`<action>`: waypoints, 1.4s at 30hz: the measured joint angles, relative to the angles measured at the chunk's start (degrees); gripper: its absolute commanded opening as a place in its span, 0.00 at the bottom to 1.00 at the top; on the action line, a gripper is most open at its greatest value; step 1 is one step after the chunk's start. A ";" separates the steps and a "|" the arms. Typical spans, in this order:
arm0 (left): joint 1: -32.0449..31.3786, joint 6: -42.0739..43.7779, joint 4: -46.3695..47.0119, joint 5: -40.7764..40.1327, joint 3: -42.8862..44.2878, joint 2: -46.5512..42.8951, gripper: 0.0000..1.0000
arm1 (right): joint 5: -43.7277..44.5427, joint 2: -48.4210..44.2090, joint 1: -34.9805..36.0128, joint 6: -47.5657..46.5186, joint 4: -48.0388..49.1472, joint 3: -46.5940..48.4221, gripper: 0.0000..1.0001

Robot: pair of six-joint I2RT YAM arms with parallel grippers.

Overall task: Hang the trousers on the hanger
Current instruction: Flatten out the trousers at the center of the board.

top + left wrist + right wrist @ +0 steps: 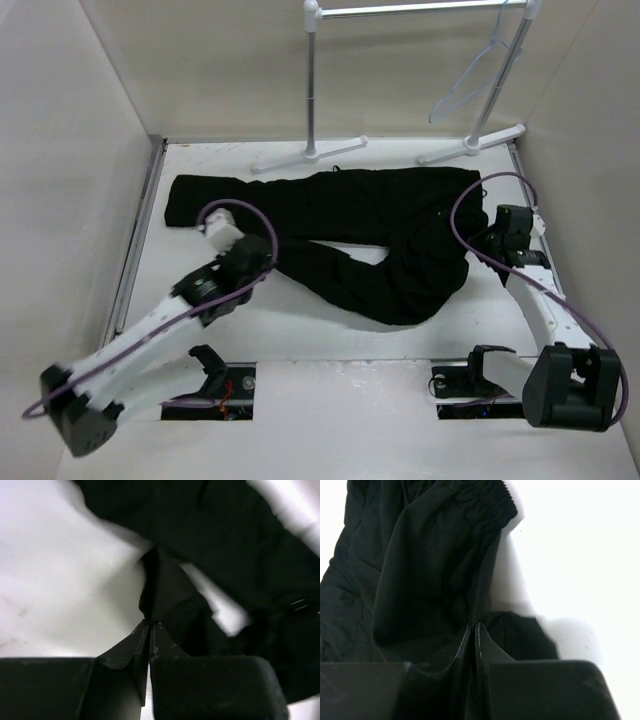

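The black trousers lie spread on the white table, waist at the right and legs running left, the near leg bent. My left gripper is at the end of the near leg. In the left wrist view it is shut on a pinched fold of the trousers. My right gripper is at the waist end. In the right wrist view it is shut on fabric just below the elastic waistband. The pale hanger hangs from the rack rail at the back right.
A white clothes rack with two poles and feet stands along the back of the table. Walls close the table on the left, back and right. A metal strip runs along the left edge.
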 measured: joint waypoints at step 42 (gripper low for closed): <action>33.86 18.16 -22.36 -8.66 7.72 -11.32 0.01 | -2.14 25.70 -2.64 -3.04 4.81 7.56 0.05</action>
